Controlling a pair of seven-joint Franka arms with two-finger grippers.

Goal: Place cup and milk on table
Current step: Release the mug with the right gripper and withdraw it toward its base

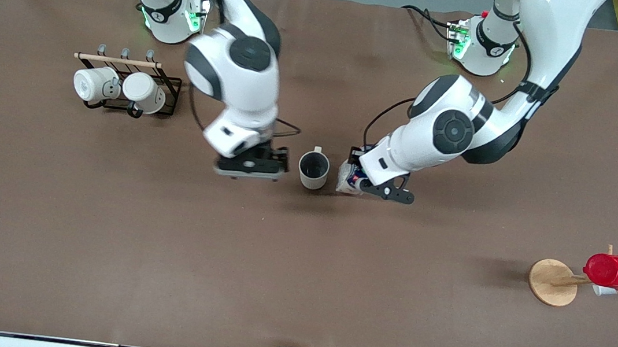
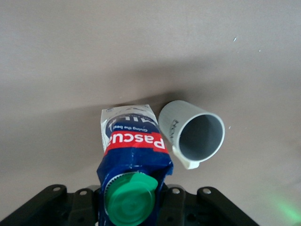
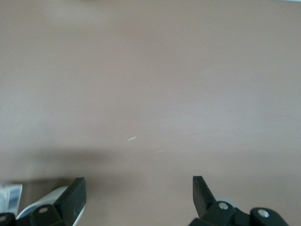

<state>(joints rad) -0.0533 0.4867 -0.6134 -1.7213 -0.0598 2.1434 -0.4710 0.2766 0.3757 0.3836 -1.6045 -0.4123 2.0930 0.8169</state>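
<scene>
front view showed you both arms bent down over the middle of the table [image 1: 100, 266]. the left gripper [image 1: 356, 180] pinched the milk [image 2: 134, 150] at its top, beside the cup [image 1: 313, 169], which stood on the table. the right gripper [image 3: 136, 195], with fingers spread and holding nothing, hung just beside the cup.

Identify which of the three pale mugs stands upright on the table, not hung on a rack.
The cream mug with the grey inside, standing beside the milk carton at mid-table. The two white mugs hang on the black rack.
</scene>
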